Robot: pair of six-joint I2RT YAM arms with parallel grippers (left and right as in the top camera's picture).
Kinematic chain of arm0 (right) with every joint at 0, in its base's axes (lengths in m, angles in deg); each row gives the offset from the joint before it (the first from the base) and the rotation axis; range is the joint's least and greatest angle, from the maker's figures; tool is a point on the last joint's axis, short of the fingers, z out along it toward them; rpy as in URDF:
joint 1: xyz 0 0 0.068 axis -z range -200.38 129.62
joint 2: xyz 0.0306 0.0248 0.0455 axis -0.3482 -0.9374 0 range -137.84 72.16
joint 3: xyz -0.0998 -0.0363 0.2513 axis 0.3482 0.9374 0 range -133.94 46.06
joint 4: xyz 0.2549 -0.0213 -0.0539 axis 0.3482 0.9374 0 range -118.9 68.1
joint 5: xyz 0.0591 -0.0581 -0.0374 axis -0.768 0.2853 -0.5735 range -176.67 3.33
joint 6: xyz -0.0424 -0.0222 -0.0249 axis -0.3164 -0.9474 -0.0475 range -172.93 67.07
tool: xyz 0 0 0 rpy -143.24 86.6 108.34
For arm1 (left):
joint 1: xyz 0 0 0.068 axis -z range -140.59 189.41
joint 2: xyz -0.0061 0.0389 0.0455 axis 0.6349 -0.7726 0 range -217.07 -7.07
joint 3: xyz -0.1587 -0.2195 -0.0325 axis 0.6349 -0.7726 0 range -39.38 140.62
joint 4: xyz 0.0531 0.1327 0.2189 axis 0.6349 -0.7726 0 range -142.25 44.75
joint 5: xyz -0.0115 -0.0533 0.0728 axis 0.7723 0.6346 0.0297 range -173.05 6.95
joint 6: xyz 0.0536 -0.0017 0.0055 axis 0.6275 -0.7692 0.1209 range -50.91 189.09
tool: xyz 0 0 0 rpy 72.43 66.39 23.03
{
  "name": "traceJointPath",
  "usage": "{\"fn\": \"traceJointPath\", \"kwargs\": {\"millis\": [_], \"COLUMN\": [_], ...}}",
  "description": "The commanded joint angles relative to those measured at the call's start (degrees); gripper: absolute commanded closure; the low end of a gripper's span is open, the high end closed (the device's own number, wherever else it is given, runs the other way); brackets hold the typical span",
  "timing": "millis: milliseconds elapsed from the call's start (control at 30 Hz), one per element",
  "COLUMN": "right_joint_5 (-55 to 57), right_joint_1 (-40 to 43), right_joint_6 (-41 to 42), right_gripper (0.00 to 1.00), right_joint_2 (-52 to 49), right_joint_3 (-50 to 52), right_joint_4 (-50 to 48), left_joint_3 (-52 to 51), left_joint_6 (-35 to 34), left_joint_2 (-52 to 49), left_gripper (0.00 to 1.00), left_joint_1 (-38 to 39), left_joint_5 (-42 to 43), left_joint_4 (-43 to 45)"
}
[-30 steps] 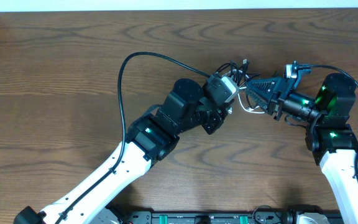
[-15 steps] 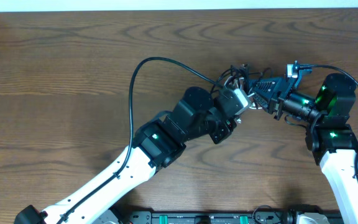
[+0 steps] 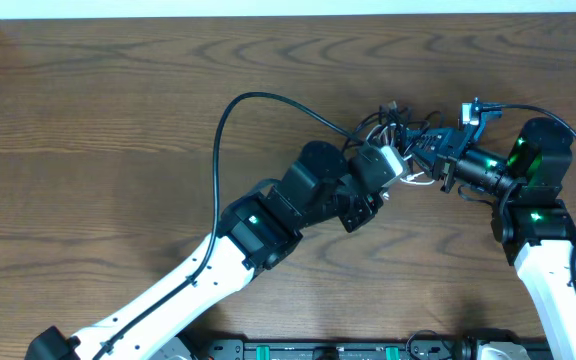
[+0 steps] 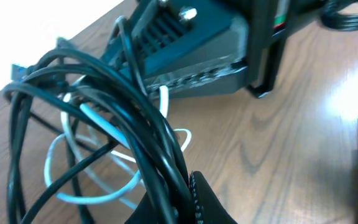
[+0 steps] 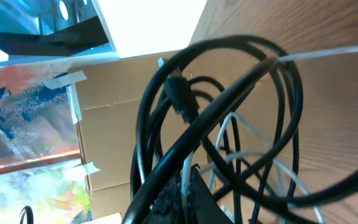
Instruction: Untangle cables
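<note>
The left gripper [image 4: 180,190] is pinched tight on several black strands of the cables [image 4: 104,81]. The right gripper [image 5: 180,186] is clamped on the same tangle from the opposite side. The bunch, black loops threaded by one white cord [image 4: 82,196], sits between them over the table [image 3: 118,120], toward its far edge.

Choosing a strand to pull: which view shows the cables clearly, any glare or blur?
Overhead: evenly lit and sharp, but the cables are tiny. Left wrist: nearest black loops soft, pale sheen on the table. Right wrist: top blown out white, close strands blurred.
</note>
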Motion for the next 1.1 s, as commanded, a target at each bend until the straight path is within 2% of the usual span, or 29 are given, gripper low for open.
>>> {"fn": "traceJointPath", "kwargs": {"millis": [0, 133, 200, 367, 800, 900, 933, 1033, 1067], "right_joint_5": [-0.2, -0.42, -0.42, -0.48, -0.57, -0.52, -0.46, -0.33, -0.35], "right_joint_1": [-0.44, -0.35, -0.33, 0.2, 0.87, 0.87, 0.87, 0.87, 0.87], "right_joint_6": [-0.9, -1.66, -1.68, -1.92, -2.12, -2.56, -2.56, -2.58, -2.99], "right_gripper": [0.99, 0.99, 0.99, 0.99, 0.99, 0.99, 0.97, 0.81, 0.8], "right_joint_2": [-0.02, -0.02, -0.02, -0.02, -0.02, -0.02, -0.02, -0.02, -0.02], "right_joint_3": [-0.59, -0.59, -0.59, -0.59, -0.59, -0.59, -0.59, -0.59, -0.59], "right_joint_4": [0.0, 0.02, 0.02, 0.02, 0.0, 0.02, 0.02, 0.02, 0.02], "left_joint_3": [-0.02, -0.02, -0.02, -0.02, -0.02, -0.02, -0.02, -0.02, -0.02], "left_joint_6": [1.42, 1.38, 1.36, 1.31, 0.9, 0.92, 0.9, 0.9, 0.9], "left_joint_2": [-0.42, -0.42, -0.42, -0.42, -0.37, -0.35, -0.35, -0.35, -0.35], "left_gripper": [0.92, 0.92, 0.92, 0.92, 0.92, 0.92, 0.92, 0.92, 0.92], "left_joint_1": [0.2, -0.57, -1.6, -5.2, -7.69, -7.69, -7.69, -7.69, -7.69], "left_joint_5": [-10.91, -28.41, -34.03, -39.01, -35.21, -27.08, -22.43, -14.01, -11.39], "left_joint_4": [-0.28, -2.58, -3.85, -6.54, -7.63, -7.61, -7.39, -6.19, -5.64]}}
